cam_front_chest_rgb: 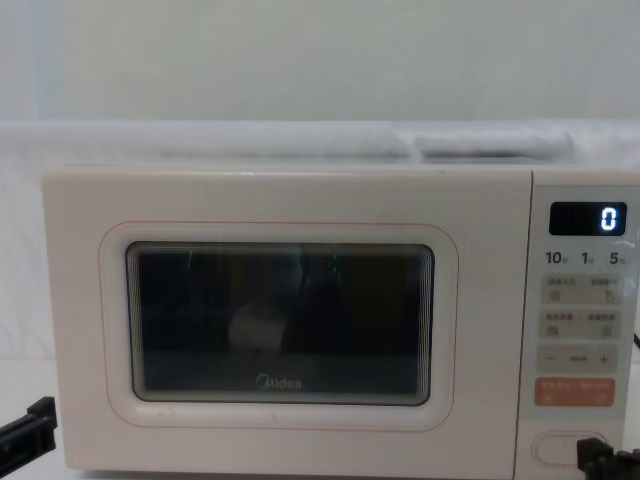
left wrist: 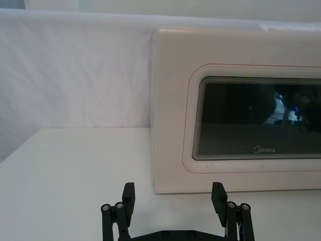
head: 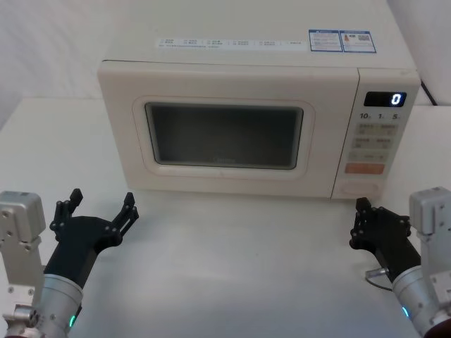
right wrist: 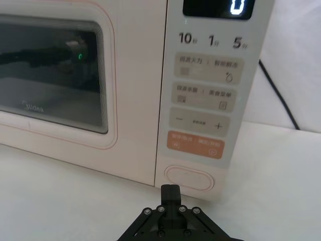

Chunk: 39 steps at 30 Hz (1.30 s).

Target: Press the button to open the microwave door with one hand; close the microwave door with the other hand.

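microwave door [head: 224, 136] shut, button [right wrist: 189, 178] unpressed

Two black ridged-finger grippers, left gripper [head: 99, 211] and right gripper [head: 361, 224], silver cylindrical wrists with green ring lights.

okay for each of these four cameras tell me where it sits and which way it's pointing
Head: high, looking down at the microwave door, with the open left gripper and shut right gripper in front.
Chest: low, facing the door head-on; gripper tips at the lower corners.
Left wrist: behind the left gripper, facing the door's left end.
Right wrist: behind the right gripper, aimed at the button.
All four share the door.
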Available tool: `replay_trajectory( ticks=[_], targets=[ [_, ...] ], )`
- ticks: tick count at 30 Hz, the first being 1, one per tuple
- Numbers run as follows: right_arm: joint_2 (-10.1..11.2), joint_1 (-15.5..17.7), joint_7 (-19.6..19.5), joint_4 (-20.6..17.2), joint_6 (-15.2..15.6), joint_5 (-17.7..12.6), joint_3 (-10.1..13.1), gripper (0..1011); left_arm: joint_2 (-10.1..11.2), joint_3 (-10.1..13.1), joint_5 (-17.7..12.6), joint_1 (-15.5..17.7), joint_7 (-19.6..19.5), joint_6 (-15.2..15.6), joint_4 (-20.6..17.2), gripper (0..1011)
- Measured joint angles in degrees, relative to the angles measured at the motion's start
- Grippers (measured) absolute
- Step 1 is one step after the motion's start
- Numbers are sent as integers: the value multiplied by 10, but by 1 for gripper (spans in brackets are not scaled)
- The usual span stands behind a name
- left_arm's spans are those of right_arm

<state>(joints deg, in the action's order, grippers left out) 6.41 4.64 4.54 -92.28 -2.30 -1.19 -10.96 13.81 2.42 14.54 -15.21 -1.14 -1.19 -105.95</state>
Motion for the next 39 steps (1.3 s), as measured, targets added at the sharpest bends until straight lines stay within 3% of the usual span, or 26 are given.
replay_trajectory(
  ticks=[19,39],
  targets=[
    [-15,-61,23,81,7,0,10,0,0,0,0,0,0,0,0,1001],
    [-22,-91,25,119,2,-3,14,0,0,0,0,0,0,0,0,1001]
  ],
)
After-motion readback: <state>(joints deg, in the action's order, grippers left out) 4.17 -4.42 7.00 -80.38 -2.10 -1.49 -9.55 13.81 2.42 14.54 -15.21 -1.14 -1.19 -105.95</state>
